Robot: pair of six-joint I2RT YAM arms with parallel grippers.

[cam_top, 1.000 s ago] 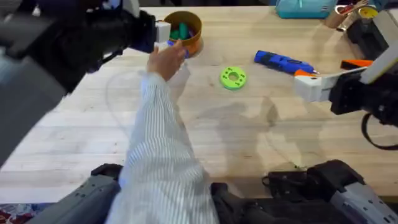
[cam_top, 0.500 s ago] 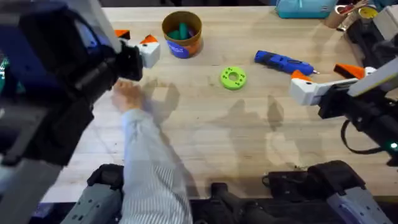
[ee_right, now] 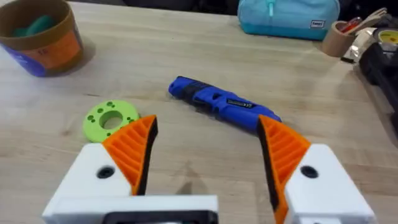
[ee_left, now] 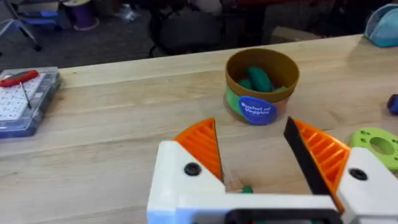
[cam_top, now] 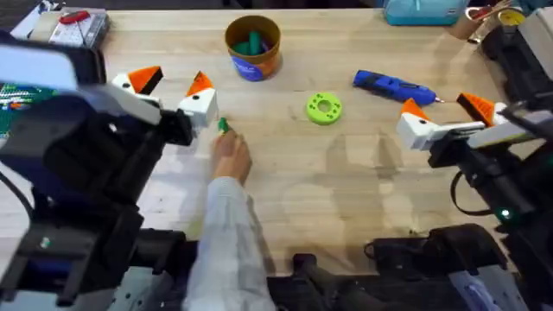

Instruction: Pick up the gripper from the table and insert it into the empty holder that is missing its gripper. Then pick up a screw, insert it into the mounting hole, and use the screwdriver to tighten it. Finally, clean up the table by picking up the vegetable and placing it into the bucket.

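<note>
Bucket (cam_top: pixel 253 47) is seen upright at the far side of the table (cam_top: pixel 346 199), with green pieces resting inside it. Screwdriver (cam_top: pixel 393 86) is laid flat on the wood to the right of the bucket, and a lime-green disc (cam_top: pixel 324 108) is found between the two, nearer the arms.

Left gripper (cam_top: pixel 173 91) is held above the table's left half with its orange pads spread wide; nothing is gripped. A person's hand (cam_top: pixel 231 155) in a striped sleeve (cam_top: pixel 229 242) is extended beside it, and a small green vegetable (cam_top: pixel 222 126) is seen at the fingertips, just beside the gripper's nearer finger. Whether the piece is touching the wood cannot be told.

Right gripper (cam_top: pixel 442 109) is held over the right side, near the screwdriver, its fingers wide apart and empty.

A clear parts box (cam_top: pixel 78 26) is noted at the far left corner.
</note>
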